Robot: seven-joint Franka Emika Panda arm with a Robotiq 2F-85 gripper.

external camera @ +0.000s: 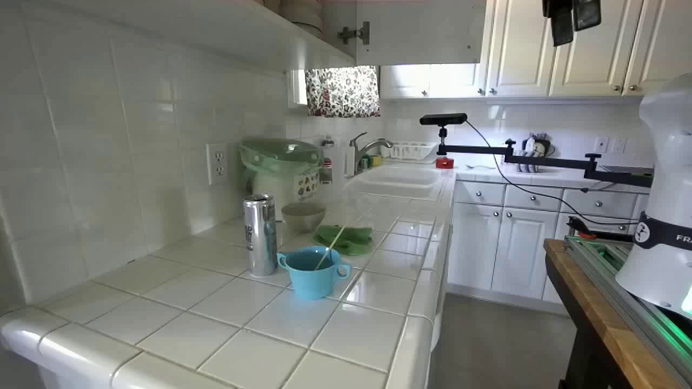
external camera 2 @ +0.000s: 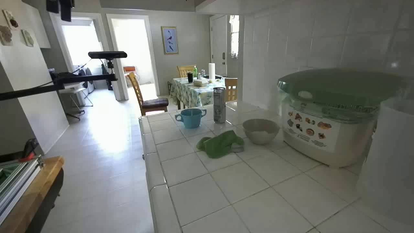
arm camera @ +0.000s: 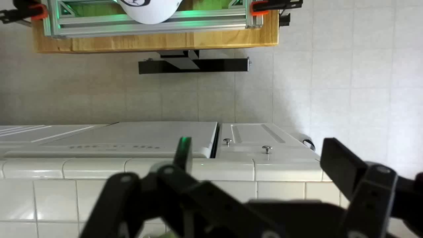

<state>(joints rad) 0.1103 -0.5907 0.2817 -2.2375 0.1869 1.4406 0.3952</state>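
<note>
Here's the hand (arm camera: 264, 160) up high, released, fingers spread well apart, the aisle-side edge of the tabletop (arm camera: 54, 200) showing past it in the wrist view! Down below, the blue cup (external camera: 312, 283) sits upright towards the corner where that edge meets the end edge, a thin pale stick (external camera: 330, 247) leaning in it. Just beside it, on the wall-edge side, stands a silver can (external camera: 260, 235). Farther from the end edge lies a crumpled green cloth (external camera 2: 220, 145), a bowl (external camera 2: 260, 131) beside it.

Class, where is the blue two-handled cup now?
In an exterior view, the blue two-handled cup stands left of centre on the white tiled counter, right of the tall silver can.
</note>
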